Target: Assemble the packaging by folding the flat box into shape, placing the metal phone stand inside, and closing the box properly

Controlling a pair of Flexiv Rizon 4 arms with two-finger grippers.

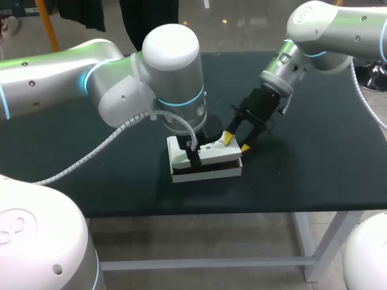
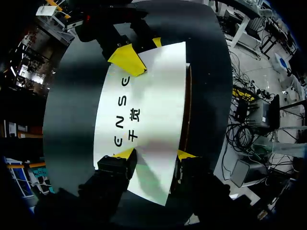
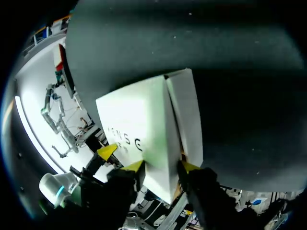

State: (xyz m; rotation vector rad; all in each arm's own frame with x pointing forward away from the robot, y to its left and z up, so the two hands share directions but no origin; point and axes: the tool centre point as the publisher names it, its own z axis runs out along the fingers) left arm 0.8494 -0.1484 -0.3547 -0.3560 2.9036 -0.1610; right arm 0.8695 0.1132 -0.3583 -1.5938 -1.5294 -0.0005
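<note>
The white box (image 1: 205, 158) sits on the dark table (image 1: 314, 163) just below the centre of the head view. The left arm (image 1: 72, 84) enters from the left edge of the frame. The left end effector (image 2: 155, 154) stands over the box, its 2 fingers half open at the front edge of the lid (image 2: 144, 110), holding the lid. The right arm (image 1: 326, 30) comes in from the upper right. The right end effector (image 1: 236, 142) is half open at the box's right end, with 1 yellow tip (image 2: 127, 60) on the lid's corner and the other just past the end. A dark gap shows between the lid and the base (image 1: 208, 174) along the front.
</note>
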